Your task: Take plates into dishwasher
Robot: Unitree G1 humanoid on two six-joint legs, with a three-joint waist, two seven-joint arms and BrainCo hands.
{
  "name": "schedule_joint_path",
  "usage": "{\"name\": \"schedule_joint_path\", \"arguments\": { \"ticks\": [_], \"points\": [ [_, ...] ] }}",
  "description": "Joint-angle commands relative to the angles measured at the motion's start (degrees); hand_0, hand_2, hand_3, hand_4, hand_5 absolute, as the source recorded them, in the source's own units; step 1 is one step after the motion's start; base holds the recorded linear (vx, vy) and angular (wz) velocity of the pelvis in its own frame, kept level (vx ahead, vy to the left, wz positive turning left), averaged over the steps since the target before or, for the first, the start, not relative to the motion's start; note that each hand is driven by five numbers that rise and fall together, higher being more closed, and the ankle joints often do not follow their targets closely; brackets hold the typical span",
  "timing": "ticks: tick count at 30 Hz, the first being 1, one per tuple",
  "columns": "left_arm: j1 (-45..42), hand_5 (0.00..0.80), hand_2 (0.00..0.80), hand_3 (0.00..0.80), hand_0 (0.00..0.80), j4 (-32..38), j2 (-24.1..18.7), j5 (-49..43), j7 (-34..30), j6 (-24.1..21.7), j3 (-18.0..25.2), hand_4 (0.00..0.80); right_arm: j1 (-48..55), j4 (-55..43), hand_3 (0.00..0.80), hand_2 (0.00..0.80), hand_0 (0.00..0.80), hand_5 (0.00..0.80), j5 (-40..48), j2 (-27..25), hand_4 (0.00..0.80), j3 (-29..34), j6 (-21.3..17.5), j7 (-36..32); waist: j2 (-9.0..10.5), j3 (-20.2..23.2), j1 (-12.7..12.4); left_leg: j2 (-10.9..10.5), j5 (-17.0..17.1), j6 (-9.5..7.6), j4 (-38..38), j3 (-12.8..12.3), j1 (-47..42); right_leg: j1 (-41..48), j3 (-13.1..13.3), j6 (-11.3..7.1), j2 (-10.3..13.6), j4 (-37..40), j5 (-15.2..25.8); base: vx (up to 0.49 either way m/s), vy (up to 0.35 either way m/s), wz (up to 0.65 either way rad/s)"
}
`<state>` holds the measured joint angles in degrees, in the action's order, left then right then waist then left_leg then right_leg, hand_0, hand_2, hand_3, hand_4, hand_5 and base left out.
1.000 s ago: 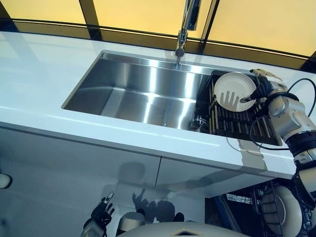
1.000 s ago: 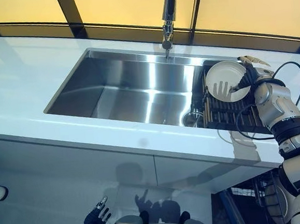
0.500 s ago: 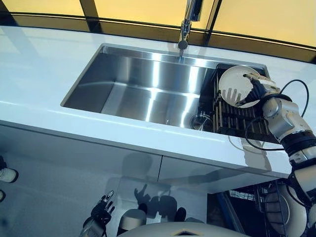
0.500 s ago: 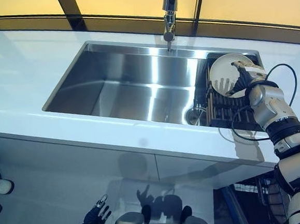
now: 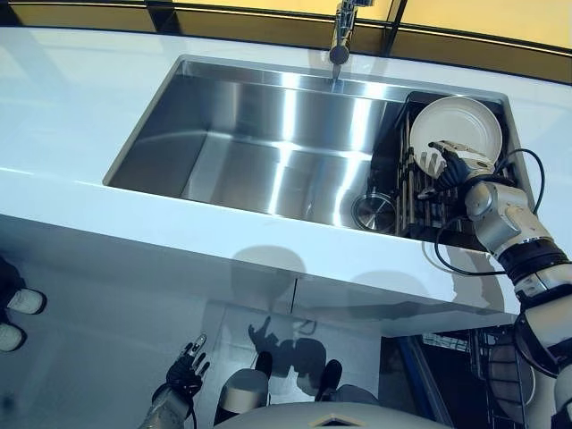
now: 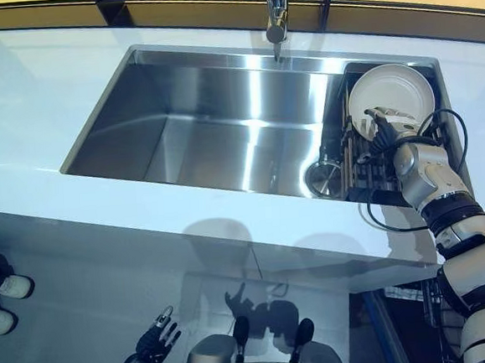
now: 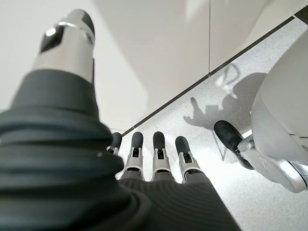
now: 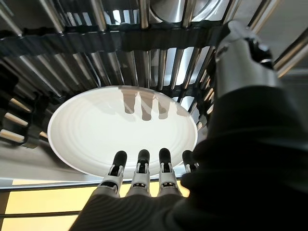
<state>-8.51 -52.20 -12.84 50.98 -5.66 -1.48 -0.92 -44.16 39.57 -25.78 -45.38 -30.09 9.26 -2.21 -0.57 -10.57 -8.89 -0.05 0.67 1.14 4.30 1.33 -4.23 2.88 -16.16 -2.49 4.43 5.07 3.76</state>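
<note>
A white plate (image 5: 458,125) lies in the dark dish rack (image 5: 420,192) at the right end of the sink. My right hand (image 5: 451,165) is just in front of the plate's lower edge, with straight fingers. In the right wrist view the fingertips (image 8: 139,156) reach the plate's rim (image 8: 120,134) and cast shadows on its face. The thumb stays apart and nothing is held. I cannot tell whether the fingers touch the plate. My left hand (image 5: 183,374) hangs low beside the cabinet front, open and empty, fingers (image 7: 154,144) straight.
The steel sink basin (image 5: 268,152) is set in a white counter (image 5: 71,107), with a faucet (image 5: 340,36) at the back and a round drain strainer (image 5: 374,213) beside the rack. A wire rack (image 5: 465,353) shows below the counter at lower right. A person's shoes (image 5: 18,304) are at far left.
The camera has tilted, shifting the whole view down. My right hand has moved down to the plate's lower edge. The plate still lies in the rack.
</note>
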Motion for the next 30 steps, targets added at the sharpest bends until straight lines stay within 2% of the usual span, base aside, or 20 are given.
{"name": "schedule_joint_path", "arguments": {
  "ticks": [1,7,15,30],
  "points": [
    [1.4,0.000,0.000,0.000,0.000,2.4,-1.1,1.9,-0.7,-1.1,-0.8,0.000,-4.5,0.6,0.000,0.000,0.000,0.000,-3.6,-1.3,0.000,-4.6,0.3,0.1,1.42,1.0,-0.8,-2.0,-1.4,-0.02,-1.9,-2.3,2.5,0.7,0.5,-2.41,-0.2,-1.0,-2.3,0.052,0.000,0.00],
    [2.3,0.000,0.000,0.000,0.000,3.9,-1.5,4.0,-1.2,-0.9,-1.6,0.000,-6.3,2.4,0.000,0.000,0.000,0.000,-4.1,-1.3,0.000,-5.1,2.5,1.1,0.67,-0.9,-1.1,-2.1,-1.1,-0.19,-2.2,-2.4,4.1,-0.9,0.7,-2.37,0.0,-1.3,-2.1,-0.043,-0.007,0.00],
    [3.5,0.000,0.000,0.000,0.000,4.7,-2.4,7.0,-1.4,-1.2,-1.6,0.000,-13.1,6.0,0.000,0.000,0.000,0.000,-1.0,-3.9,0.000,-7.8,3.8,3.1,-0.69,-3.9,-1.2,-1.9,-0.4,-0.21,-2.2,-2.7,7.2,-4.5,0.6,-2.26,0.2,-2.1,-1.9,-0.114,0.003,0.00],
    [2.5,0.000,0.000,0.000,0.000,7.0,-2.4,7.2,-0.7,-1.0,-2.4,0.000,-15.2,9.1,0.000,0.000,0.000,0.000,1.2,-9.1,0.000,-6.8,3.7,5.6,-0.75,-4.0,-1.0,-1.5,-0.6,0.18,-2.1,-4.0,7.2,-4.7,0.1,-2.34,0.2,-1.9,-1.9,-0.009,-0.001,0.00]
  ]
}}
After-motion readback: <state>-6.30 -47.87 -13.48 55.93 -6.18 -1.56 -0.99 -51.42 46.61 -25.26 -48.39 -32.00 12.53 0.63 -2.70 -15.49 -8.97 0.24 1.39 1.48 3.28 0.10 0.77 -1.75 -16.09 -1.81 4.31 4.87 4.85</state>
